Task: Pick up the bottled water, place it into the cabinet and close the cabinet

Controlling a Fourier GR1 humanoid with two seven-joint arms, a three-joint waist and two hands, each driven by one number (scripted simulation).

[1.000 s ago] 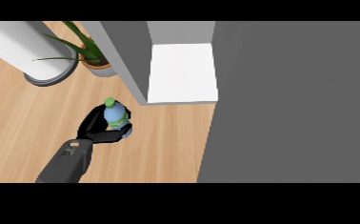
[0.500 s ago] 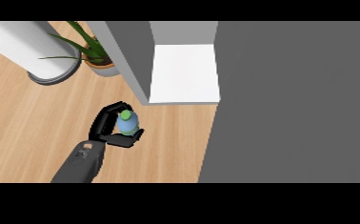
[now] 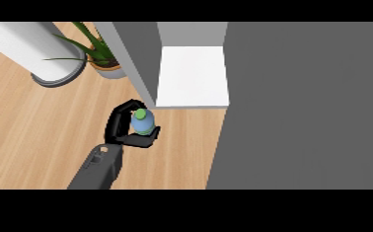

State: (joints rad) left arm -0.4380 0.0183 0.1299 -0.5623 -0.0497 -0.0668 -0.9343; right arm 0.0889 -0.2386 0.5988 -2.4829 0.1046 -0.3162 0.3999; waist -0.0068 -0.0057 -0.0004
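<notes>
- Cylinder (image 3: 45, 53), pale and rounded, lay at ten o'clock on the wooden counter (image 3: 51, 122), its upper end cut off by the view's edge.
- Potted plant (image 3: 100, 58) stood just beside it, toward eleven o'clock, its long green leaves partly in front of the pale cylinder.
- Hand (image 3: 125, 127), black, on a grey forearm entering from seven o'clock, had its fingers and thumb curled round the bottled water (image 3: 143, 122); which arm it belonged to could not be told.
- Bottled water, pale blue with a green cap, sat upright in that grasp, just below the cabinet's lower left corner; its lower body was hidden by the fingers.
- Cabinet (image 3: 194, 75) showed a white shelf at twelve o'clock.
- Grey panel (image 3: 299, 107) filled three o'clock, featureless.
</notes>
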